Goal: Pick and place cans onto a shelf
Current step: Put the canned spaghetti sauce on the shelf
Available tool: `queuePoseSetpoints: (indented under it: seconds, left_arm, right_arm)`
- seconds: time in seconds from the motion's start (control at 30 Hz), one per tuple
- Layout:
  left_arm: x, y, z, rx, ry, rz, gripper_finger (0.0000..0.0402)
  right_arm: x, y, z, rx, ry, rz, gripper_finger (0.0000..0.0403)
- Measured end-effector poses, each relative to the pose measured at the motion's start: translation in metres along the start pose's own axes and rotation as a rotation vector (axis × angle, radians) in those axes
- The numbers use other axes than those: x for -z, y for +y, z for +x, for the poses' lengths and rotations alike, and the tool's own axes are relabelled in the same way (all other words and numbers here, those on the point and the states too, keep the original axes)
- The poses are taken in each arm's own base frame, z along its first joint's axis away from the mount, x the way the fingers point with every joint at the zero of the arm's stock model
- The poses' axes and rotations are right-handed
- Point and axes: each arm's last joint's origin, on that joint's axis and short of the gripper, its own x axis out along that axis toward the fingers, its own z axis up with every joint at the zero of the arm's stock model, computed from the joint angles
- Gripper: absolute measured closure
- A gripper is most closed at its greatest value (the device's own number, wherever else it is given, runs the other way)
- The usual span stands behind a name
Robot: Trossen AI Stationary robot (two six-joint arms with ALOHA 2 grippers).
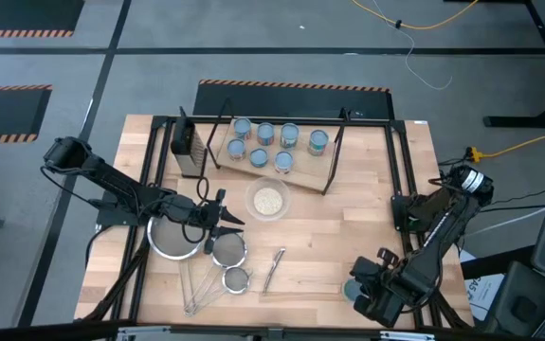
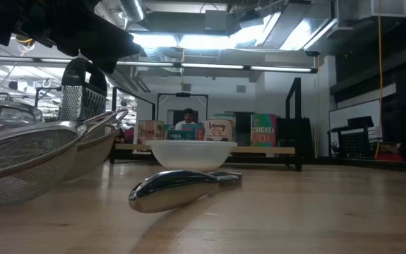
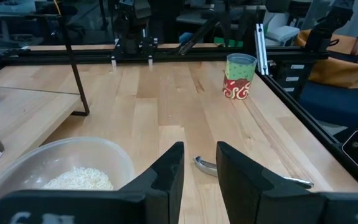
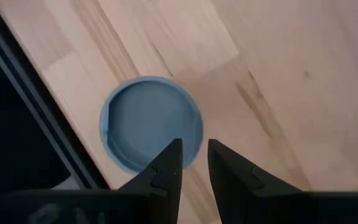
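Note:
Several cans (image 1: pixel 265 133) with pale blue tops stand on the light-wood shelf (image 1: pixel 300 172) at the far middle of the table; they also show in the low view (image 2: pixel 218 130). One more can (image 1: pixel 350 287) stands on the table near its near right corner, and it also shows in the left wrist view (image 3: pixel 240 76). My right gripper (image 4: pixel 193 158) hovers above this can's blue top (image 4: pixel 150 121), pointing down, with its fingers almost together and not touching it. My left gripper (image 3: pixel 198 168) waits over the strainers (image 1: pixel 175 237), its fingers almost together and empty.
A clear bowl of grains (image 1: pixel 268 200) sits in front of the shelf. A grater (image 1: pixel 189 147) stands at the shelf's left. Three mesh strainers (image 1: pixel 229 251) and a metal utensil (image 1: pixel 274 268) lie near the front. A black frame rail (image 4: pixel 35 124) runs close beside the lone can. A person (image 2: pixel 187 117) shows beyond the table.

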Motion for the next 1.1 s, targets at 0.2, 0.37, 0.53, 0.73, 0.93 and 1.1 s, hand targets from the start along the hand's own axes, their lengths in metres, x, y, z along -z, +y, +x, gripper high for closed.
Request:
queuePoseSetpoints:
  seconds: [0.2,0.37,0.53,0.73,0.93,1.1]
  left_arm:
    - [0.000,0.000,0.000,0.000,0.000,0.000,0.0315]
    - [0.000,0.000,0.000,0.000,0.001,0.001,0.0315]
    - [0.000,0.000,0.000,0.000,0.001,0.001,0.0315]
    - [0.000,0.000,0.000,0.000,0.001,0.001,0.0315]
    - [0.000,0.000,0.000,0.000,0.001,0.001,0.0315]
    - [0.000,0.000,0.000,0.000,0.001,0.002,0.0315]
  right_arm:
    - [0.002,-0.003,0.009,0.010,0.005,0.042,0.0322]
    - [0.002,-0.003,0.009,0.003,0.006,0.045,0.0322]
    - [0.002,-0.002,0.009,-0.002,0.005,0.047,0.0322]
    - [0.003,0.000,0.017,0.026,0.007,0.041,0.0322]
    - [0.004,0.002,0.024,0.048,0.008,0.035,0.0322]
    - [0.004,0.003,0.025,0.049,0.008,0.034,0.0331]
